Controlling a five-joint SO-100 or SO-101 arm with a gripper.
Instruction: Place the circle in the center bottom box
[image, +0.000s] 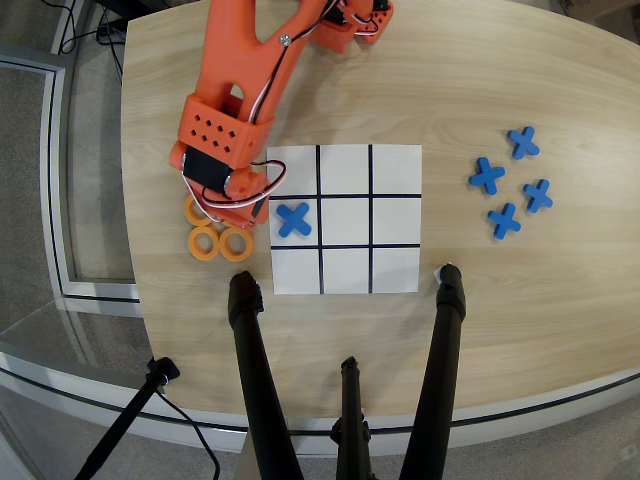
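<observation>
**Arm positioned over the ring cluster, left of the grid**

Overhead view. The orange arm (235, 90) reaches from the top edge of the wooden table (500, 300) down to the left side of the white grid sheet (345, 220). The gripper (228, 203) sits beneath the wrist housing and is hidden by it; the fingers are partly open, but any hold cannot be determined.

Orange rings lie on the bare table just left of the sheet. Two rings are fully visible side by side, one (204, 243) and another (237, 243). A third (194, 211) shows partly under the wrist. Which one counts as the circle cannot be told.

The center bottom box (345, 170), in the row farthest from the arm's base, is empty. A blue cross (293, 219) occupies the left cell of the middle row. Four more blue crosses (510, 182) lie grouped on the table, well apart to the right.
</observation>
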